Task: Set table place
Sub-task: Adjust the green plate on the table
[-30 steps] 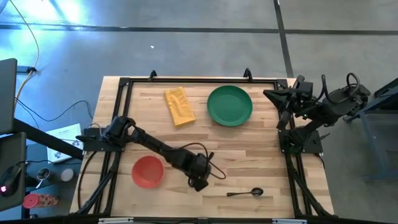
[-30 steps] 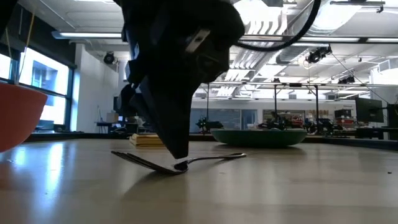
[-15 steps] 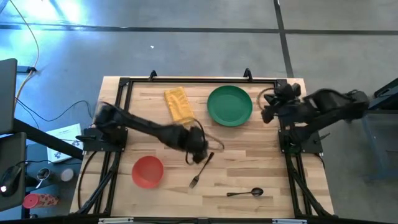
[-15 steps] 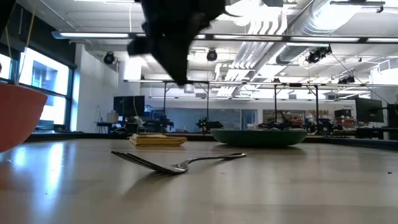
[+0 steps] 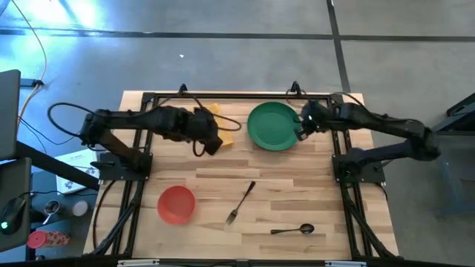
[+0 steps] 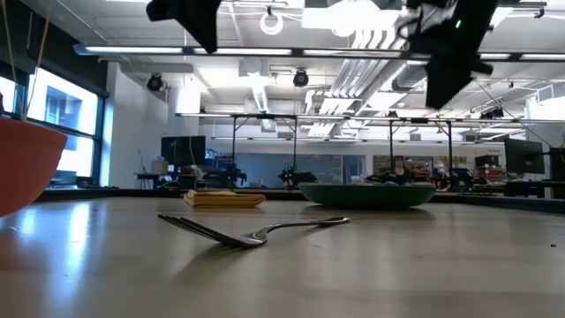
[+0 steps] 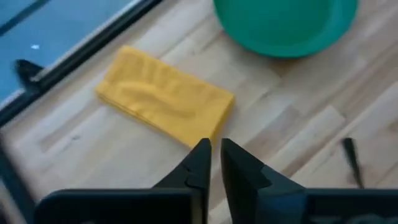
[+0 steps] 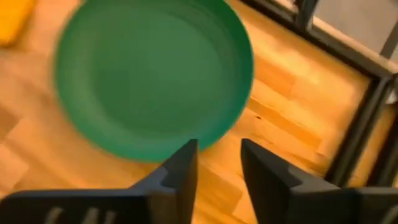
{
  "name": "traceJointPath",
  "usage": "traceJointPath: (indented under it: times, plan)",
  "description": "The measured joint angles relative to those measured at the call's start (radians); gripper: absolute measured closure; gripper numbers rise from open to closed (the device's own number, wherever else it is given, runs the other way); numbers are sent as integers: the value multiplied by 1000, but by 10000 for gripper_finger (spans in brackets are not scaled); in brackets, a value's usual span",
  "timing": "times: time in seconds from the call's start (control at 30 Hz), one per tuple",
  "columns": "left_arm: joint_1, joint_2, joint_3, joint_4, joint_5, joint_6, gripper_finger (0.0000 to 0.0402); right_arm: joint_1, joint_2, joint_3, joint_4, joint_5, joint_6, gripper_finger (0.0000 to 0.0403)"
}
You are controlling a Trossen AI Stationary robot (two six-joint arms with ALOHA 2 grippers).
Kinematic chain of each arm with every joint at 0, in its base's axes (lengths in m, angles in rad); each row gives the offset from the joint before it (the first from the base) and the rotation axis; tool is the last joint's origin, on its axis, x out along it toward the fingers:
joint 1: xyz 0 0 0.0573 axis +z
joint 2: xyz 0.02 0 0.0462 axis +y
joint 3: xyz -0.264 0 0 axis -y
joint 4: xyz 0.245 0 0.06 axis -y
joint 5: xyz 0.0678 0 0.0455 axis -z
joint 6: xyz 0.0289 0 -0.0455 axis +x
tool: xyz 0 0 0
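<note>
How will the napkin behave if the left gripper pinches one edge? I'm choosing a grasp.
The napkin is folded cloth, so it will likely droop and may unfold. It looks light. The left gripper, nearly shut, needs opening first.

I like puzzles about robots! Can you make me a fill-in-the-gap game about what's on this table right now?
1. The left pincer hangs above the folded ____ napkin.
2. The right pincer is by the edge of the round ____ plate.
3. The red bowl sits near the fork and holds ____.
4. The piece of cutlery nearest the table's front edge is the ____.

Missing words: yellow; green; nothing; spoon
</note>
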Motion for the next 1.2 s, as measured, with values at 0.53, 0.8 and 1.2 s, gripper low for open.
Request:
traceJointPath:
  times: [0.53, 0.8, 1.2]
  plan:
    - [44, -17, 0, -17, -14, 86, 271, -375, 325, -170, 430, -238, -184, 214]
    - [43, -17, 0, -15, -12, 84, 261, -418, 482, -170, 493, -291, -236, 215]
    - [43, -17, -1, -11, -4, 70, 261, -402, 515, -170, 623, -484, -151, 389]
